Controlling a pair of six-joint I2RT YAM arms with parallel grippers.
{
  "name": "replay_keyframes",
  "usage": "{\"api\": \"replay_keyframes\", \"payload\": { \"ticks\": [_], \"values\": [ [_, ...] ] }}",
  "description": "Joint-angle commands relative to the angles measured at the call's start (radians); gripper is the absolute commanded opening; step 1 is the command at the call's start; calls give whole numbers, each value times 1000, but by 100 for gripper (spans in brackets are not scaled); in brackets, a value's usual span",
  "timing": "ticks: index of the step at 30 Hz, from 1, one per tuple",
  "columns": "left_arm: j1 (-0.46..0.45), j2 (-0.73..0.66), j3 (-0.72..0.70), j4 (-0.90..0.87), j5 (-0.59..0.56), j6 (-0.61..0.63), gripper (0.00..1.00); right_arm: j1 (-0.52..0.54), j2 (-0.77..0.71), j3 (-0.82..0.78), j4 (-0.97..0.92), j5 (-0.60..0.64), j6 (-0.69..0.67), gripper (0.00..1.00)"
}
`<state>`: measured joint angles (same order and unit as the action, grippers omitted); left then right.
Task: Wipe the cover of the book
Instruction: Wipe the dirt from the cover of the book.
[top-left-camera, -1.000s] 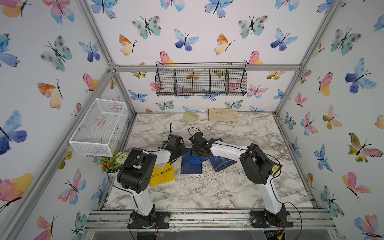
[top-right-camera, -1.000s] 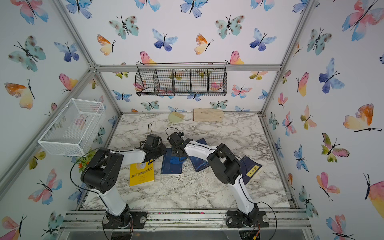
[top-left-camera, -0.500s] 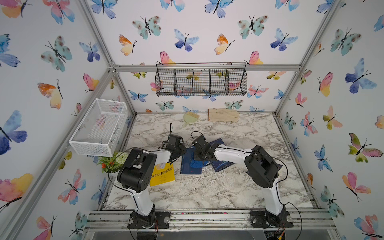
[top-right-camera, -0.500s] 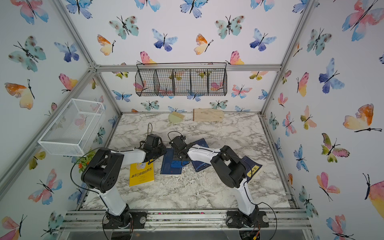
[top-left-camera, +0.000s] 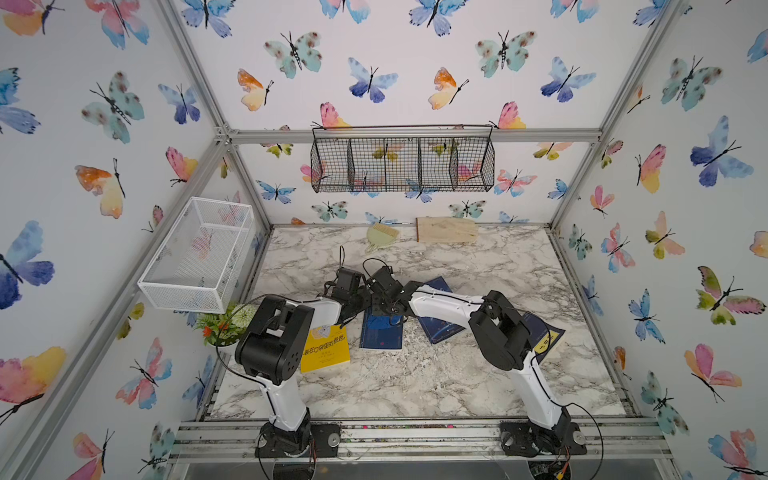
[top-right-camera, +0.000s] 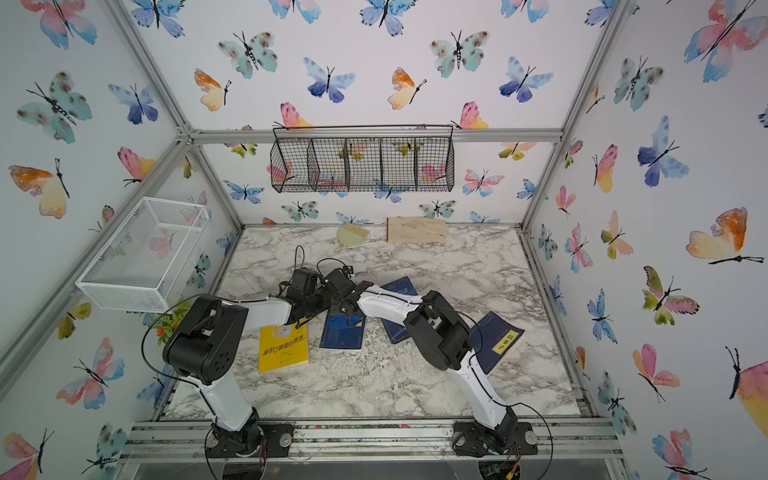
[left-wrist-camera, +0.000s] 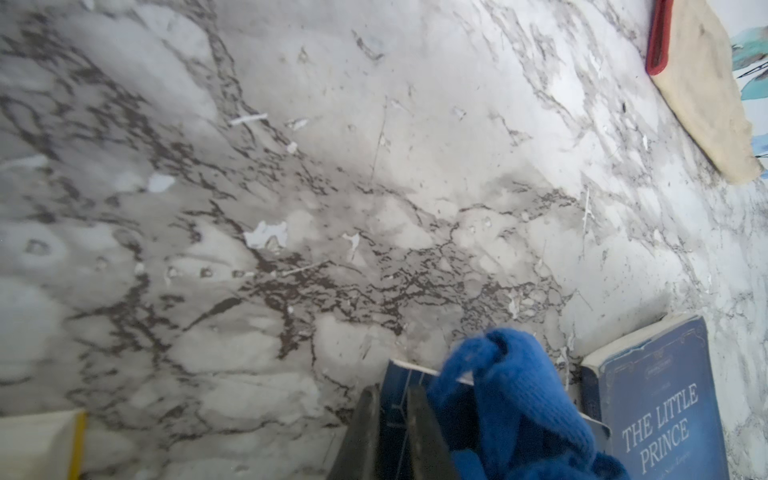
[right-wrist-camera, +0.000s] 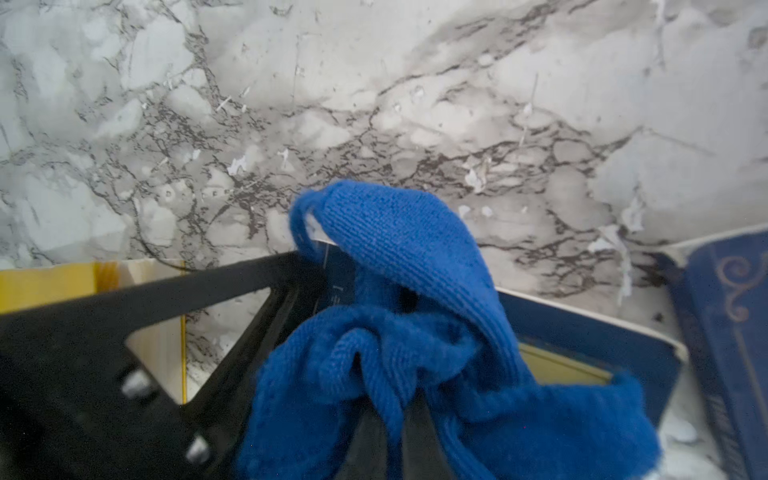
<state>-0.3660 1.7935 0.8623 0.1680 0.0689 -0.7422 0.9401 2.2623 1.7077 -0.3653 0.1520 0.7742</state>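
Book (top-left-camera: 382, 334) sits near the middle of the table (top-left-camera: 415, 382). Right gripper (top-left-camera: 390, 311) is clamped on the blue cloth (right-wrist-camera: 415, 332) over its cover. Left gripper (left-wrist-camera: 390, 419), jaws slightly open, presses a corner, guessing so it won't slide.

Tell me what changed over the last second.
The right gripper, shut on the blue cloth, slid a little toward the left gripper, dragging the cloth along the middle blue book's cover. Nothing was grasped or released. The left gripper stayed slightly open at that book's far corner; that book and the yellow book beside it kept their places.
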Motion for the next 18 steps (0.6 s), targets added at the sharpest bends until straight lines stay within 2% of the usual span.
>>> {"api": "replay_keyframes", "payload": {
  "ticks": [1, 6, 10, 15, 18],
  "values": [
    [0, 30, -25, -87, 20, -1, 15, -9, 59, -91, -77, -38, 7, 1],
    [2, 34, -25, -87, 21, -4, 15, 0, -53, -288, 19, -159, 45, 1],
    [3, 33, -24, -90, 19, -5, 15, 20, -161, -412, 70, -235, 26, 1],
    [8, 26, -27, -94, 18, -4, 15, 48, -229, -461, 110, -297, 26, 1],
    [10, 22, -29, -90, 18, -3, 15, 54, -205, -434, 133, -320, 34, 1]
  ]
}}
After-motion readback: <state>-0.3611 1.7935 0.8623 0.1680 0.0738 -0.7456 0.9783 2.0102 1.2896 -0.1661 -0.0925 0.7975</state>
